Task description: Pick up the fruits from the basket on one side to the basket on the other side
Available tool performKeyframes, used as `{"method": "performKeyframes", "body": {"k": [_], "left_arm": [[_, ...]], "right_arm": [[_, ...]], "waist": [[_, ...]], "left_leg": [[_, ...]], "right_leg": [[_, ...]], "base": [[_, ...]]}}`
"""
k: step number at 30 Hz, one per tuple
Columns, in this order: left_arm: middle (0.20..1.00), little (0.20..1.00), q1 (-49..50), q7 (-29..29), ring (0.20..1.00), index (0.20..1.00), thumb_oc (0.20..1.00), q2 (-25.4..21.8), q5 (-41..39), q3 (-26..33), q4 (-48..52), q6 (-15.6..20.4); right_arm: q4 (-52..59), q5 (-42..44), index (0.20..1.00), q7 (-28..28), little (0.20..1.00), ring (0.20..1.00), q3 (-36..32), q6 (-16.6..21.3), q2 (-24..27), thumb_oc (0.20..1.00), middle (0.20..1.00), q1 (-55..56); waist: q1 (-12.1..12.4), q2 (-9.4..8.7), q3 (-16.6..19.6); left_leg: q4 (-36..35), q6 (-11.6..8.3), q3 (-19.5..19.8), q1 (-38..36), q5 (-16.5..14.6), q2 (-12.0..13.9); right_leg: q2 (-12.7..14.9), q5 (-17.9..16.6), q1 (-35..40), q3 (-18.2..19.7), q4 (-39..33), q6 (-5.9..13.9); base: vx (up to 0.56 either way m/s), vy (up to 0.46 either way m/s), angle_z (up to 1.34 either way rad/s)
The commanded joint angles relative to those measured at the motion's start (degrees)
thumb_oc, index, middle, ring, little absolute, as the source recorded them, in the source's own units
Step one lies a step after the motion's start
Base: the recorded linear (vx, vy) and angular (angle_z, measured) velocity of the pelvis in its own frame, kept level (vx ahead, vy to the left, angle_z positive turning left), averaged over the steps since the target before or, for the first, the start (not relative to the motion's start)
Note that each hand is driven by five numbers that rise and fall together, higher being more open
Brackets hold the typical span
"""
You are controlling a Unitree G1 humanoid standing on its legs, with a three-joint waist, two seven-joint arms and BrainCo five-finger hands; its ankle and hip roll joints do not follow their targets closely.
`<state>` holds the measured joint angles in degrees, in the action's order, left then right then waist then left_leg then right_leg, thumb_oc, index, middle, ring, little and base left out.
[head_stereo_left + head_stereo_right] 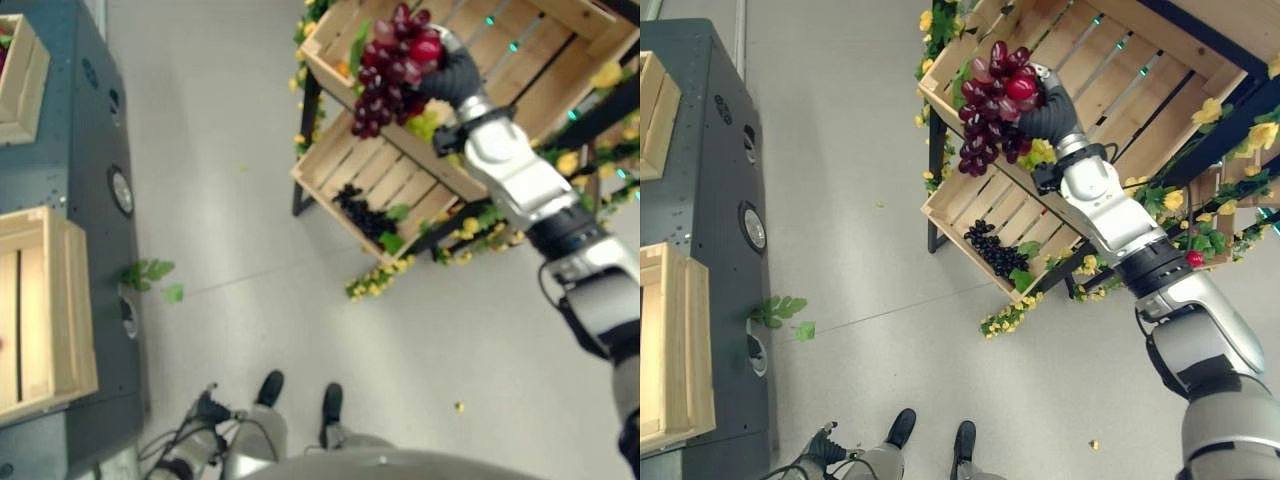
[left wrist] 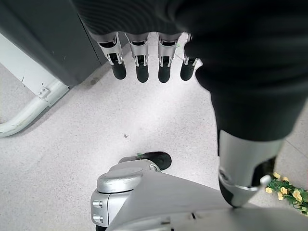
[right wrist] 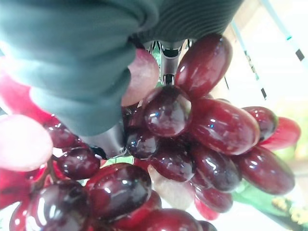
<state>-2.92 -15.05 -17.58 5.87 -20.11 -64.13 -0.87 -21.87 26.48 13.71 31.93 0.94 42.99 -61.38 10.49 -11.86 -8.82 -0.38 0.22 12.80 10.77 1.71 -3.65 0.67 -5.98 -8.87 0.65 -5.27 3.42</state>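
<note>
A bunch of red grapes (image 1: 393, 68) hangs in my right hand (image 1: 456, 76), held up in front of the upper wooden crate (image 1: 560, 55) of a flower-trimmed rack on the right. In the right wrist view the grapes (image 3: 211, 125) press close against the hand's dark cover (image 3: 72, 62), with fingers curled round the bunch. The lower crate (image 1: 365, 160) on the rack holds a bunch of black grapes (image 1: 362, 212). On the left, a wooden crate (image 1: 40, 310) sits on a dark table (image 1: 95, 120). My left hand (image 2: 139, 67) hangs at my side, fingers straight and holding nothing.
A second wooden crate (image 1: 20, 80) stands at the table's far left corner. Yellow flowers (image 1: 375, 280) and green leaves trail around the rack's legs. A loose green leaf (image 1: 150, 272) lies on the grey floor beside the table. Open floor separates table and rack.
</note>
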Motion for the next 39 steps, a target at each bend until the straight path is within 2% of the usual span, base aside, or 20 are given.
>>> {"method": "performKeyframes", "body": {"k": [1,5,7,14,19,21,22,23,24,27,32,39], "left_arm": [[1.0,1.0,-0.5,0.5,1.0,1.0,1.0,1.5,-0.8,-3.6,-3.4,0.1],[1.0,1.0,-0.3,0.4,1.0,1.0,1.0,1.4,-0.9,-3.9,-3.3,0.2],[1.0,1.0,0.1,0.7,1.0,1.0,1.0,1.4,-1.0,-4.1,-3.3,0.2],[1.0,1.0,0.1,1.1,1.0,1.0,1.0,1.3,-0.8,-4.0,-4.0,0.4],[1.0,1.0,0.3,1.2,1.0,1.0,1.0,1.5,-0.8,-3.8,-4.9,0.2],[1.0,1.0,0.5,1.2,1.0,1.0,1.0,1.5,-0.6,-3.8,-5.2,0.1],[1.0,1.0,0.6,1.3,1.0,1.0,1.0,1.3,-0.1,-4.0,-5.6,0.0],[1.0,1.0,0.6,1.3,1.0,1.0,1.0,1.2,0.1,-4.1,-5.7,-0.1],[1.0,1.0,0.4,1.3,1.0,1.0,1.0,1.2,0.3,-4.1,-5.7,-0.3],[1.0,1.0,0.1,1.5,1.0,1.0,1.0,1.4,1.1,-4.2,-6.3,-0.4],[1.0,1.0,-0.1,1.7,1.0,1.0,1.0,1.7,1.7,-3.6,-7.4,-0.5],[1.0,1.0,-0.3,2.6,1.0,1.0,1.0,2.2,2.3,-3.2,-8.2,-0.4]], "right_arm": [[-3.9,1.9,0.2,2.1,0.2,0.2,-2.2,3.4,4.2,0.2,0.2,-7.4],[-6.9,1.3,0.2,2.0,0.2,0.2,-1.8,3.1,6.4,0.2,0.2,-8.2],[-12.8,-0.1,0.2,2.2,0.2,0.2,-0.9,2.0,9.1,0.2,0.2,-9.7],[-25.3,-1.9,0.2,1.9,0.2,0.2,-0.8,1.1,13.1,0.2,0.2,-11.7],[-30.5,-1.9,0.2,2.7,0.2,0.2,-2.0,0.9,15.2,0.2,0.2,-11.9],[-32.8,-3.6,0.2,2.9,0.2,0.2,-1.9,0.3,16.0,0.2,0.2,-12.2],[-36.9,-7.9,0.2,2.4,0.2,0.2,0.3,-1.1,17.2,0.2,0.2,-13.5],[-38.6,-9.1,0.294,2.4,0.294,0.294,1.2,-1.5,17.4,0.294,0.294,-14.3],[-39.1,-11.6,1.0,1.9,1.0,1.0,3.1,-2.4,17.5,1.0,1.0,-15.2],[-41.4,-15.8,1.0,1.2,1.0,1.0,6.7,-3.3,18.0,1.0,1.0,-17.3],[-35.6,-23.9,1.0,0.3,1.0,1.0,9.9,-3.8,19.4,1.0,1.0,-17.1],[-28.9,-27.0,1.0,-1.1,1.0,1.0,10.5,-3.5,20.9,1.0,1.0,-15.1]], "waist": [[0.5,0.42,1.4],[0.1,0.67,1.6],[-0.2,0.79,1.8],[-0.8,1.37,2.2],[-1.2,1.79,2.5],[-1.3,1.93,2.6],[-1.3,1.97,2.7],[-1.4,2.03,2.8],[-1.5,2.05,2.8],[-1.8,2.37,3.2],[-2.4,2.54,3.5],[-3.1,2.67,3.9]], "left_leg": [[-4.1,-1.35,-0.1,-0.3,-0.3,-0.6],[-4.2,-1.51,0.3,-0.4,-0.3,-0.7],[-4.2,-1.67,0.6,-0.5,-0.3,-0.8],[-4.2,-2.17,1.3,-0.4,-0.2,-0.9],[-4.2,-2.35,1.6,-0.3,-0.2,-0.9],[-4.2,-2.43,1.7,-0.2,-0.2,-1.0],[-4.3,-2.53,1.8,-0.2,-0.2,-1.0],[-4.3,-2.56,1.7,-0.2,-0.2,-1.0],[-4.3,-2.59,1.7,-0.2,-0.2,-1.0],[-4.3,-2.62,1.6,-0.4,-0.3,-0.9],[-4.4,-2.59,1.2,-0.4,-0.3,-0.8],[-4.5,-2.57,0.9,-0.6,-0.5,-0.5]], "right_leg": [[-0.1,7.6,3.6,-1.0,1.0,2.34],[-0.1,7.9,3.7,-1.4,0.9,2.19],[-0.1,8.0,3.9,-1.7,1.0,2.12],[0.0,8.6,4.1,-2.9,0.9,1.99],[0.1,8.9,4.0,-3.3,0.9,1.87],[0.2,8.9,4.0,-3.3,0.9,1.85],[0.2,8.9,4.0,-3.5,0.9,1.87],[0.3,8.9,4.0,-3.4,0.9,1.86],[0.3,8.9,3.9,-3.4,0.9,1.83],[0.2,9.0,4.1,-3.2,0.8,1.82],[0.2,9.0,3.9,-2.7,0.8,1.8],[0.2,8.9,3.9,-2.3,0.7,1.74]], "base": [[0.02,0.011,0.08],[0.02,0.007,0.03],[0.02,0.001,0.05],[0.02,0.001,0.11],[0.01,0.003,0.07],[0.01,-0.001,0.11],[0.01,0.007,0.07],[0.01,0.005,0.07],[0.01,0.007,0.07],[0.01,0.003,0.05],[0.0,0.0,0.0],[0.0,0.0,0.0]]}}
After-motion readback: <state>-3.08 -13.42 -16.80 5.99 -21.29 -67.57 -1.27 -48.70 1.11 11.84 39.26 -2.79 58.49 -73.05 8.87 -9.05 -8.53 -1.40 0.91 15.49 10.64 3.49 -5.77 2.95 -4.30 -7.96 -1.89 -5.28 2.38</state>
